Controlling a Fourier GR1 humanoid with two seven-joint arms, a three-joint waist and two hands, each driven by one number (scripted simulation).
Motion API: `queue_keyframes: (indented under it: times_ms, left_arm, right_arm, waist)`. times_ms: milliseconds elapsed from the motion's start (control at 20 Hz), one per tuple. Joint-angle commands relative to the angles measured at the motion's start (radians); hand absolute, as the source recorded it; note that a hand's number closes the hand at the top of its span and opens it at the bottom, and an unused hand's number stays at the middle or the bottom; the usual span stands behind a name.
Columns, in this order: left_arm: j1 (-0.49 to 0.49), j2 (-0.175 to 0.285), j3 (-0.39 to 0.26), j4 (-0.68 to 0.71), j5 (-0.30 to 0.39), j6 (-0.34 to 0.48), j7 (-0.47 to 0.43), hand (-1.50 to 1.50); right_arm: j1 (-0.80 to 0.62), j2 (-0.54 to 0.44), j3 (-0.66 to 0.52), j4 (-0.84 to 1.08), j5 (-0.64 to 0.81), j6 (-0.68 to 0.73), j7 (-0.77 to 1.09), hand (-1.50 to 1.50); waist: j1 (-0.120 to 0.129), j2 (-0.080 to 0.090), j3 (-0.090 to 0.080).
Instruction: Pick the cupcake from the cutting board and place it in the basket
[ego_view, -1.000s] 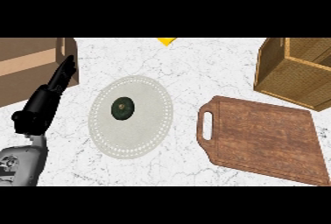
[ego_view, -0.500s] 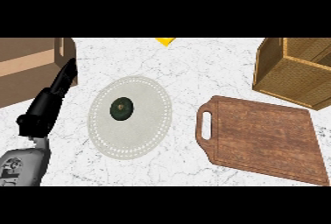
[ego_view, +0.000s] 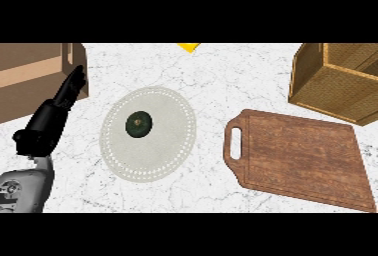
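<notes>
We see no cupcake anywhere: the cutting board (ego_view: 303, 155) lies bare at the right of the worktop (ego_view: 221, 80), handle slot facing the placemat (ego_view: 159, 150), so we cannot say where the task's thing is. The only small item is a dark green round thing (ego_view: 138, 124) sitting on the placemat near its middle (not a cupcake as far as we can tell). The basket (ego_view: 325, 92) stands at the upper right, just beyond the board's far corner. The left robot hand (ego_view: 46, 127) shows at the left edge, released, fingers straight and pointing up beside a cardboard box (ego_view: 29, 75), grasping nothing, resting. The right robot hand is not in view. A yellow bit (ego_view: 188, 47) peeks in at the top edge. If a cupcake turns up, we judge it light, soft and easy to crush, with a top that smears, so take it low round the sides of the wrapper, not from above.
</notes>
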Motion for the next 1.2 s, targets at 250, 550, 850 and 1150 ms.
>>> queue_keyframes:
  times_ms: [250, 550, 850, 1150]
  left_arm:
    - [-0.008, -0.010, 0.005, 0.017, -0.009, 0.007, 0.011, 0.00]
    - [-0.035, -0.012, 0.014, 0.045, -0.012, 0.008, 0.001, 0.00]
    - [-0.021, -0.001, 0.009, -0.017, -0.012, -0.003, 0.026, 0.00]
    - [-0.016, 0.011, 0.025, -0.008, 0.007, -0.021, 0.009, 0.00]
  right_arm:
    - [0.003, -0.016, 0.104, 0.030, 0.105, 0.040, -0.095, -1.50]
    - [-0.037, -0.006, 0.058, 0.091, 0.067, 0.099, -0.119, -1.50]
    - [-0.057, -0.022, -0.133, 0.159, -0.094, 0.024, -0.048, -1.50]
    - [-0.054, -0.061, -0.322, 0.213, -0.252, -0.168, 0.110, -1.50]
  waist:
    - [-0.012, -0.003, 0.000]
    - [-0.007, 0.001, 0.000]
    - [0.005, 0.004, 0.002]
    - [0.005, 0.008, 0.002]
